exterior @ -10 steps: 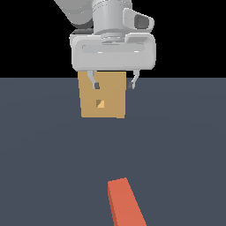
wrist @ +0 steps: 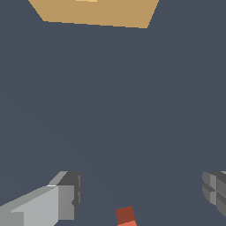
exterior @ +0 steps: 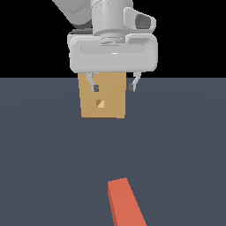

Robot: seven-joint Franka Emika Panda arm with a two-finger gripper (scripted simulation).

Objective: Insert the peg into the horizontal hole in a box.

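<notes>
While my gripper (exterior: 113,87) hangs spread and empty before the box (exterior: 102,99), the peg (exterior: 126,204) lies apart, awaiting pickup.

Camera arrangement: one fixed exterior view and one wrist-mounted view.

The exterior view looks level across the dark floor (exterior: 185,145), facing the box (exterior: 102,99) and the gripper (exterior: 113,84) head-on, with the peg (exterior: 126,204) nearest the lens. The wrist view looks steeply down between the fingers (wrist: 66,198), high above the floor. Both views share box, peg end and floor.
</notes>
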